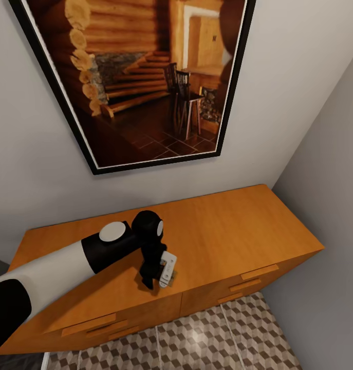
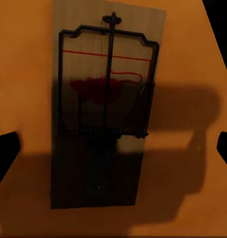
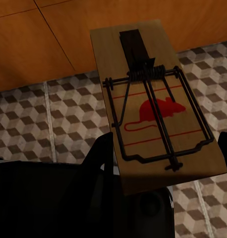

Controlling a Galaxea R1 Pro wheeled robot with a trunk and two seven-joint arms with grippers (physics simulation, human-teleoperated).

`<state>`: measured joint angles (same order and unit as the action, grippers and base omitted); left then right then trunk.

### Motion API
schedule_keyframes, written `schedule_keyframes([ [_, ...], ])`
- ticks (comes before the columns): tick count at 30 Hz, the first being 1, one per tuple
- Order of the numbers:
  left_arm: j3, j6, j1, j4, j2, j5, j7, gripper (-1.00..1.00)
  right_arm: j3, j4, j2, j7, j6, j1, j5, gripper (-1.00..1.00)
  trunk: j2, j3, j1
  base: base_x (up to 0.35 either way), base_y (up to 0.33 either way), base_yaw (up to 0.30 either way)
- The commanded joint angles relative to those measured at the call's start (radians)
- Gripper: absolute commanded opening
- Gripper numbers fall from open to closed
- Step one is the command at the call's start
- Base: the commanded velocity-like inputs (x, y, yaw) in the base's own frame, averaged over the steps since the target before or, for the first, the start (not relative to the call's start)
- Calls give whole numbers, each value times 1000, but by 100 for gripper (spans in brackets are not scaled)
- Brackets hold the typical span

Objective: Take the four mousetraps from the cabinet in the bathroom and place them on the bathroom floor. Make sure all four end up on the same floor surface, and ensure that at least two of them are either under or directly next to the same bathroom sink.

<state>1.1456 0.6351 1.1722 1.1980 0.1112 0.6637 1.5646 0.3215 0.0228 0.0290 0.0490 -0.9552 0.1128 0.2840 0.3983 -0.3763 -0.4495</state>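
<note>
One mousetrap [image 2: 108, 114], a tan board with dark wire and a red mark, lies flat on the orange-brown top of the cabinet [image 1: 238, 221]. My left gripper [image 2: 116, 148] hangs over it, pointing down, open, its fingertips [image 2: 5, 153] wide of the board on both sides. In the head view the left gripper [image 1: 150, 280] stands near the cabinet's front edge with a bit of that mousetrap [image 1: 172, 280] showing beside it. A second mousetrap [image 3: 153, 104] is held in my right gripper [image 3: 165, 148], shut on its near end, above the cube-patterned bathroom floor [image 3: 44, 124] in front of the cabinet drawers [image 3: 44, 44].
A large black-framed picture [image 1: 145, 77] hangs on the wall behind the cabinet. A grey side wall [image 1: 325, 216] closes in at the cabinet's right end. Tiled floor [image 1: 222, 339] runs along the cabinet front. My own dark body [image 3: 54, 198] lies under the right gripper.
</note>
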Motion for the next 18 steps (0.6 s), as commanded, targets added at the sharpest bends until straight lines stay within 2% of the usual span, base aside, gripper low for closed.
schedule_keyframes([
  [1,2,11,1,2,2,18,6,100,5,-1,0,6,-4,1,12,-100,2,-2,-1,0,0,0],
  [9,2,20,1,2,4,71,6,100,5,-1,0,6,-4,1,12,-100,2,-2,-1,0,0,0],
  [18,2,37,1,2,3,80,6,100,5,-1,0,6,-4,1,12,-100,2,-2,-1,0,0,0],
])
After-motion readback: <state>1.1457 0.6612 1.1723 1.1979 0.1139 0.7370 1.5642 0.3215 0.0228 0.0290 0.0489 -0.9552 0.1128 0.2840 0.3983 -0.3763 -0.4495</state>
